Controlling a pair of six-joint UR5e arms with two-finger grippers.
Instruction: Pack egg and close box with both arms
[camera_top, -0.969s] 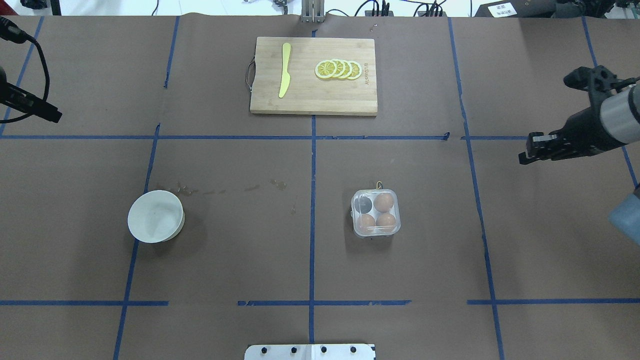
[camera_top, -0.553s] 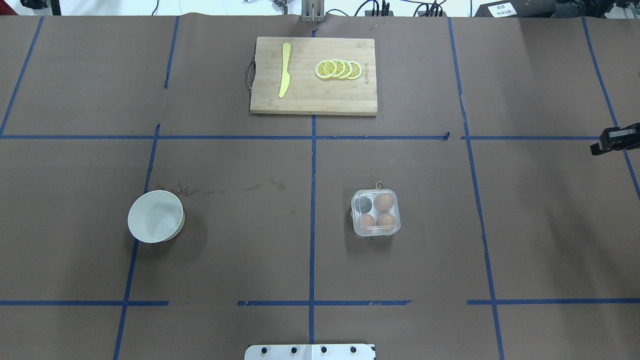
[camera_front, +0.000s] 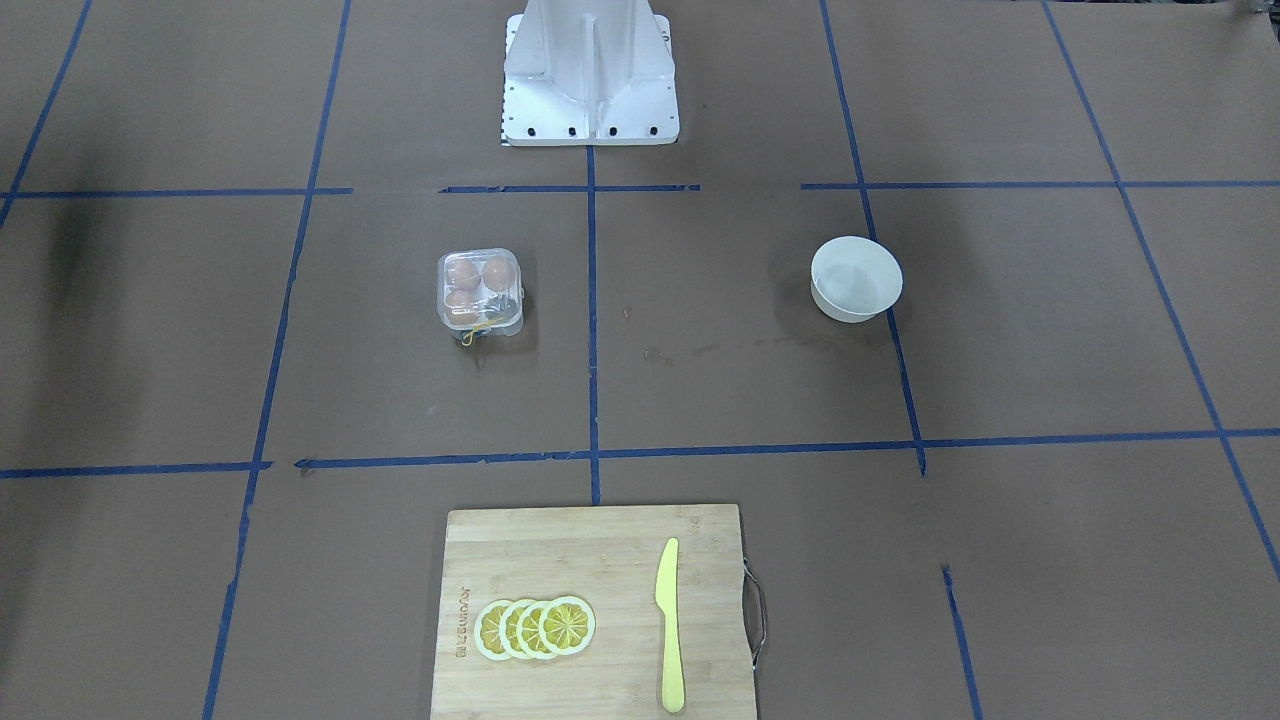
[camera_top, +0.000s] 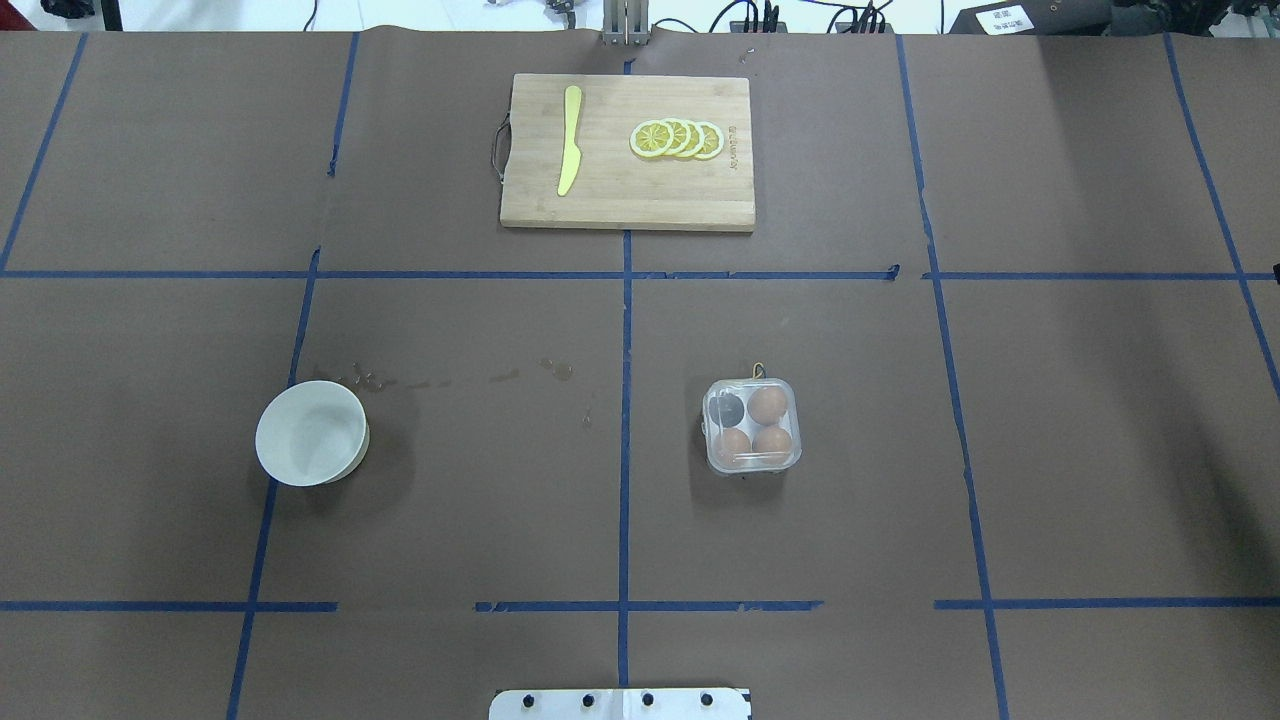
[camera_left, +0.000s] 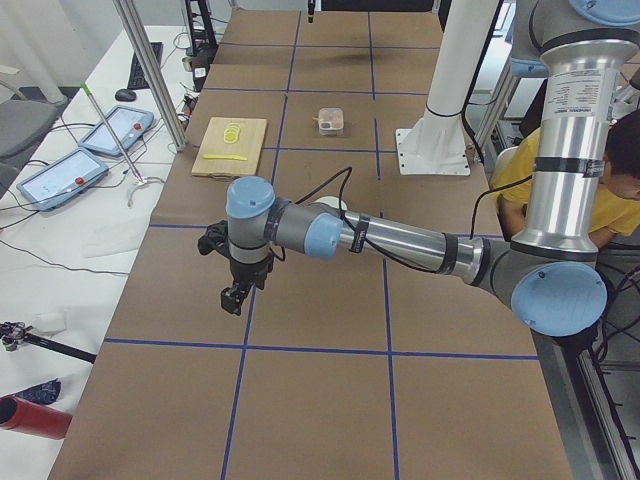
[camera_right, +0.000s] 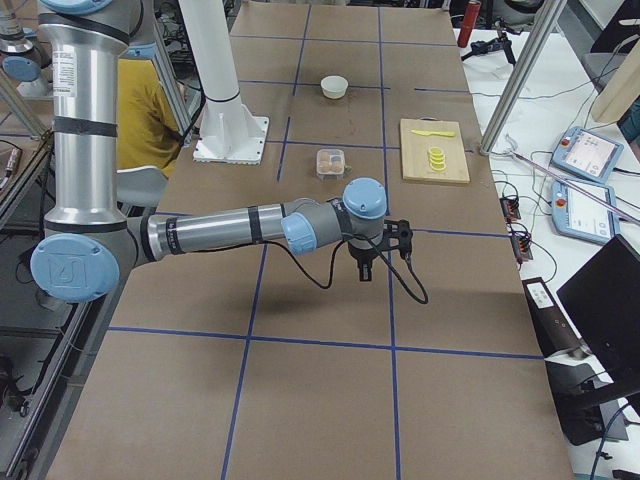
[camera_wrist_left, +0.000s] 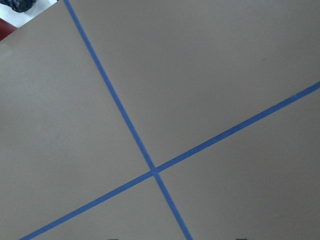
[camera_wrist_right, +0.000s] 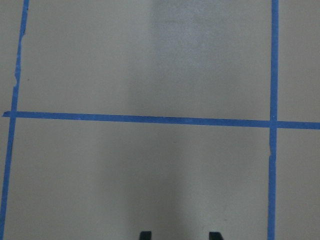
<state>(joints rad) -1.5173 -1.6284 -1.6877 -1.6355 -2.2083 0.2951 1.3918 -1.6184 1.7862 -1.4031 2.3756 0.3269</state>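
Note:
The box (camera_top: 752, 425) is a clear four-cup carton right of the table's middle, with its lid down and a yellow tie at its far side. It holds three orange-brown eggs; one egg (camera_top: 768, 404) sits beside a dark empty cup. The box also shows in the front view (camera_front: 481, 290). Both arms are outside the overhead and front views. In the left side view my left gripper (camera_left: 236, 295) hangs over bare table, far from the box (camera_left: 331, 121). In the right side view my right gripper (camera_right: 365, 268) hangs likewise. The right wrist view shows its fingertips (camera_wrist_right: 145, 235) apart and empty.
A white bowl (camera_top: 311, 433) stands left of the middle. A wooden cutting board (camera_top: 627, 205) at the far side holds a yellow knife (camera_top: 570, 140) and lemon slices (camera_top: 677, 139). The white base (camera_front: 590, 75) stands at the robot's edge. A person in yellow (camera_left: 605, 170) sits beside the robot.
Both arms have drawn back outward and left the overhead view, the left one first and then the right. The box and eggs have not moved.

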